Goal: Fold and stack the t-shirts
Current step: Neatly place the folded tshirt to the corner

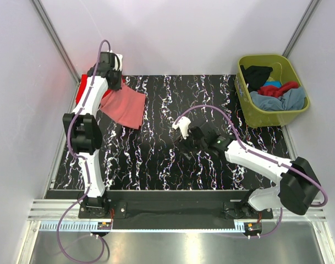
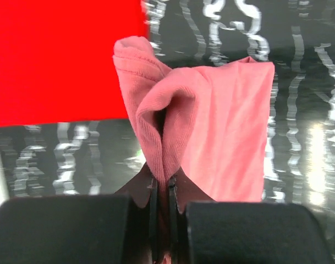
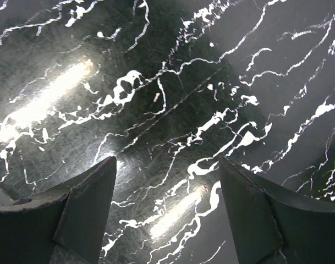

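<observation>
I am pinching a bunched ridge of the soft salmon-pink cloth t-shirt (image 2: 222,121) in my left tool (image 2: 163,190), its two sides pressed together on the fabric. The shirt is hanging from it at the far left of the black, white-veined marble-patterned bench (image 1: 173,159), just beside the flat bright red cloth t-shirt (image 2: 57,60), with its lower part seemingly resting on the bench. My right tool (image 3: 167,170) is hovering spread wide over bare bench near the middle, holding nothing and well apart from the pink shirt. What I am worrying about is the grip: I am catching only a small gathered ridge, so the cloth could be slipping free as I carry it, or the loose lower part could be dragging and pulling the fold apart. Working with one tool, I may be laying it crooked on the red shirt, or snagging that shirt's edge and rumpling it. The other t-shirts (image 1: 277,99) are lying heaped in the olive-green plastic tub (image 1: 261,56) at the far right.
</observation>
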